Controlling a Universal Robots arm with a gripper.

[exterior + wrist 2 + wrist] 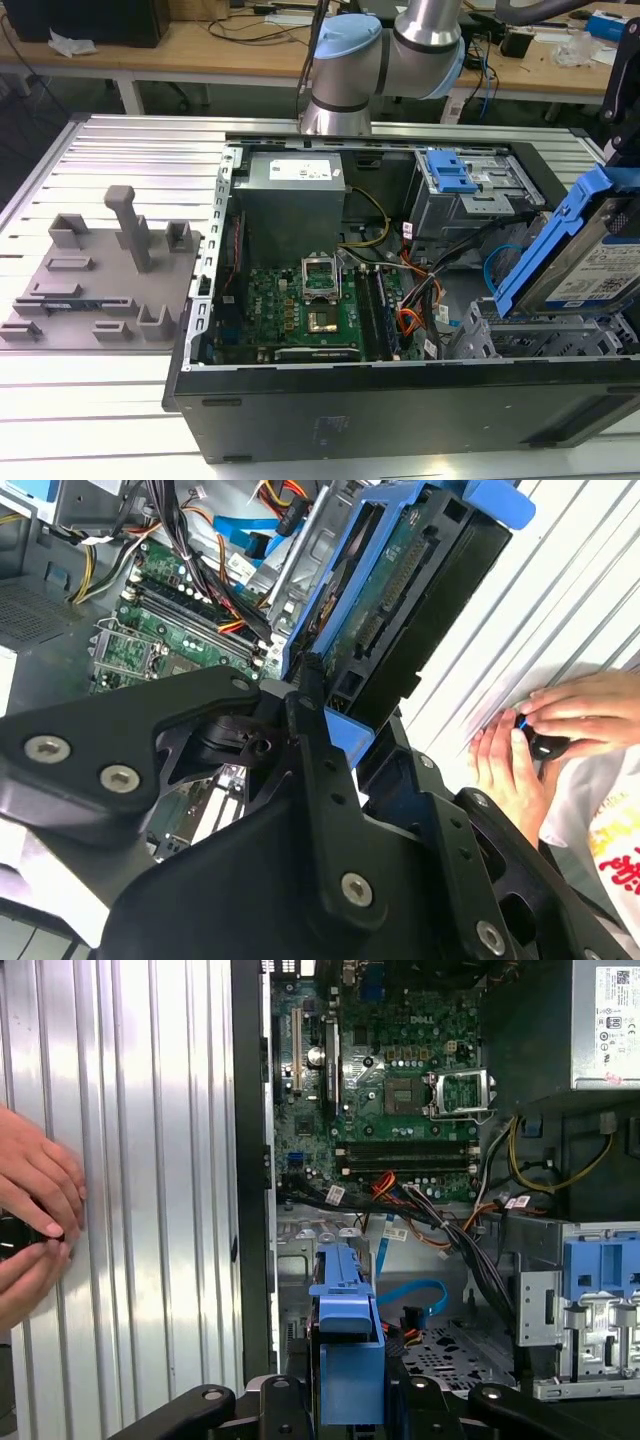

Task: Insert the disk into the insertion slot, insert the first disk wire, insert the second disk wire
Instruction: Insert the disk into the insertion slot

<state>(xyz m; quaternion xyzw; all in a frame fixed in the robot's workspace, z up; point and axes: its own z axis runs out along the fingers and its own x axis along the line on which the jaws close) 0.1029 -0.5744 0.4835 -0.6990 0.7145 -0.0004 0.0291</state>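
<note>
Aluminium desk (pixel 100 420): ribbed slats that carry everything in the scene.
Computer case (pixel 400 410): black tower lying on its side with the panel off, interior facing up.
Arm (pixel 345 60): silver with pale blue joint caps, standing behind the case in the exterior view.
Power supply (pixel 295 200): grey box at the far wall of the case.
Motherboard (pixel 300 310): green board just in front of the power supply, processor socket bare.
Fixture plate (pixel 100 280): grey plate with small grey blocks, on the desk to the exterior view's left, well apart from the work.
Upper bay (pixel 470 200): larger grey metal bay with a blue latch, at the far side of the case.
Insertion slot (pixel 530 335): grey perforated cage in the near corner of the case at the exterior view's right, with no drive seated in it.
Disk (pixel 590 260): silver drive in a blue carrier, lifted clear and tilted, label showing.
End effector (pixel 350 1405): black fingers closed on the blue carrier from both sides.
Hands (pixel 35 1210): a person's, on the desk beside the case, around a small black object.
Blue cable (pixel 415 1295): loose loop inside the case near the cage.
Disk to slot: the cage lies just below the disk's lower end. The long axis rises from the cage toward the exterior view's right. Whether they touch cannot be told.
</note>
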